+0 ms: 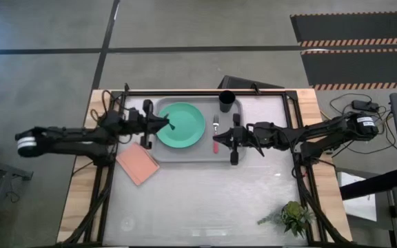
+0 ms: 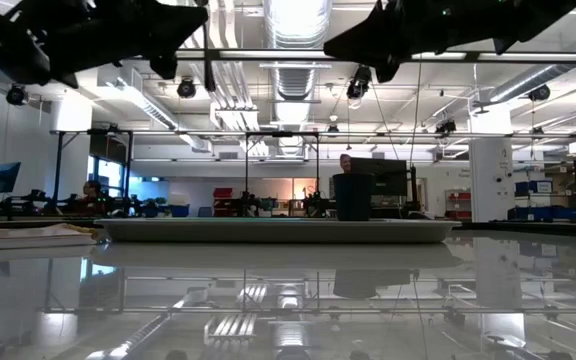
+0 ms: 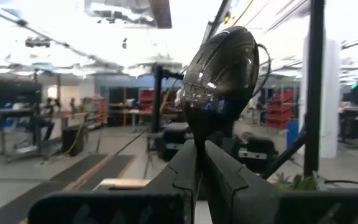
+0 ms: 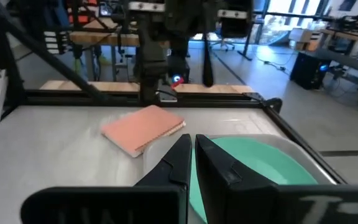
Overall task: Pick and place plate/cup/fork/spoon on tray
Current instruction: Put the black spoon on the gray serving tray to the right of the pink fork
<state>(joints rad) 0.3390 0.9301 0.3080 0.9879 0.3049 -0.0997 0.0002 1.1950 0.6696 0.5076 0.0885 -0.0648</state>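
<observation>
The grey tray (image 1: 185, 150) lies at the table's far middle. The mint-green plate (image 1: 185, 127) lies flat in its left part. The black cup (image 1: 227, 100) stands upright in its far right corner. The pink-handled fork (image 1: 216, 135) lies on the tray floor right of the plate, head toward the far edge. My left gripper (image 1: 165, 124) is over the plate's left part, raised well above it, shut on the dark spoon (image 3: 221, 68). My right gripper (image 1: 223, 139) is shut and empty, raised above the fork's handle; its wrist view (image 4: 191, 142) shows nothing between the fingers. My left gripper pinches the spoon's handle just below the bowl (image 3: 199, 135) between its two fingers. The fingers come level from the table's left and cross the upright spoon. The bowl (image 3: 222, 62) stands up above the fingertips. The spoon is lifted clear, above the plate.
A salmon-pink square pad (image 1: 137, 162) lies on the table beside the tray's near left corner. A small green plant (image 1: 293, 218) stands at the near right. The table's near half is bare glass. Black frame bars run along the far edge behind the tray.
</observation>
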